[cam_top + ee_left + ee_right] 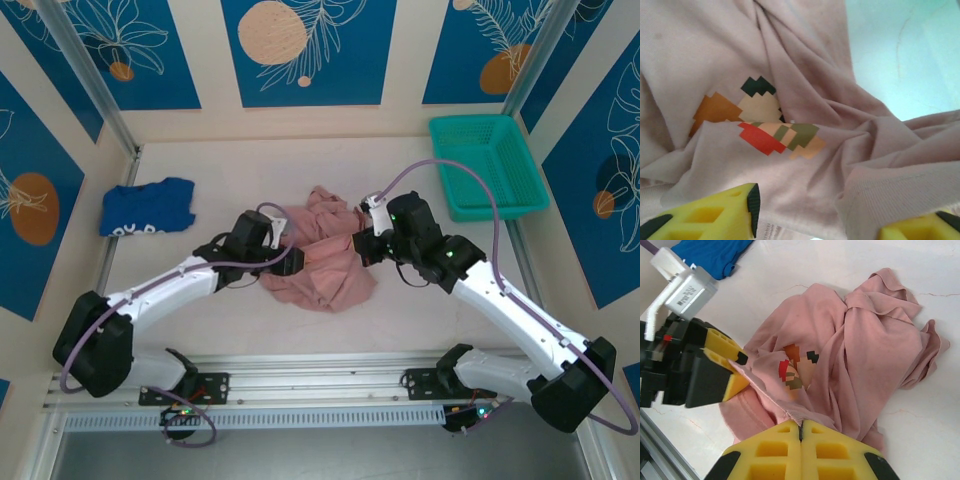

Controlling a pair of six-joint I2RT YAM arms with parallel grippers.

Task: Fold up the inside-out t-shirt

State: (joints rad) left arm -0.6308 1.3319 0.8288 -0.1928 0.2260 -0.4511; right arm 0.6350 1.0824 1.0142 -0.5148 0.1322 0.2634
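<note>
Currently the pale bench (300, 165) carries the crumpled dusty-pink cotton t-shirt (330, 285), which lies between both pincers. The right pincer (801, 424) is clamped on a fold. The left pincer (742, 370) stands apart, with a cloth edge between its fingers. A small pixelated multicolour print (760, 117) lies just ahead of the left pincer.

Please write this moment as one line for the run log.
pink t-shirt: crumpled, not folded | left gripper: jaws apart around shirt edge, grip unclear | right gripper: jaws shut on shirt edge
</note>
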